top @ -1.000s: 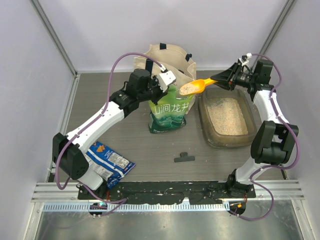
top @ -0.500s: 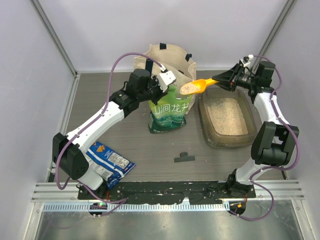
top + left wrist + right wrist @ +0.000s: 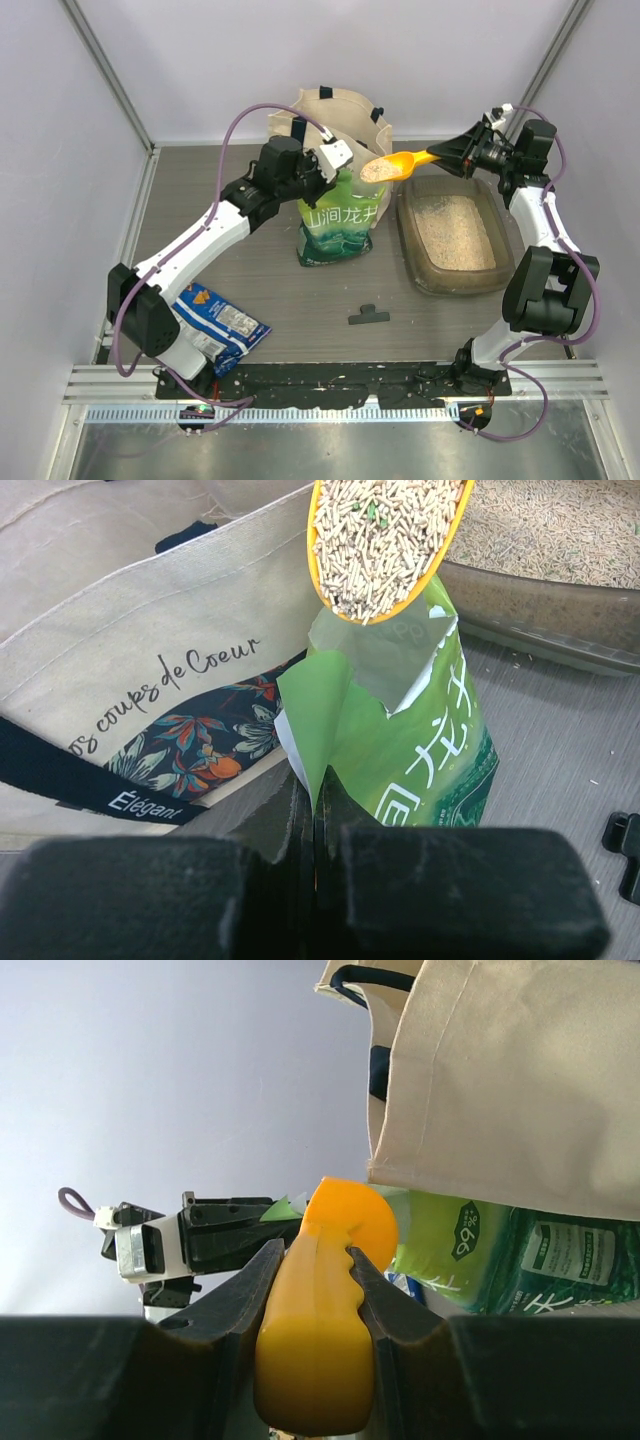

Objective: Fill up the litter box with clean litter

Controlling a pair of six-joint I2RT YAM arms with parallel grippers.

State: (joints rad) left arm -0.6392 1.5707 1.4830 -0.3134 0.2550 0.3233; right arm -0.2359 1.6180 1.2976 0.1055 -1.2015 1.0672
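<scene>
Litter box (image 3: 408,240): sits flat on the right side of the table (image 3: 270,280), just beside the green pouch (image 3: 338,228) and apart from it
Litter (image 3: 455,232): a pale layer covers the floor of the box; a second heap fills the bowl of the orange scoop (image 3: 392,166)
Scoop: held in the air over the torn-open top of the pouch, with its bowl left of the box's far left corner and its handle pointing right
Right gripper (image 3: 452,153): fingers pressed onto both sides of the scoop handle (image 3: 310,1360), pinching it
Left gripper (image 3: 314,802): fingers pressed together on the pouch's top edge, holding the flap up
Pouch: stands upright in front of the cream tote bag (image 3: 325,118), its mouth open below the scoop
Left wrist view: the scoop's load (image 3: 385,535) is short pale pellets with a few green specks
Snack bag (image 3: 222,326): blue, lying flat near the left arm's base
Clip (image 3: 368,316): black, on the table in front of the pouch and box
</scene>
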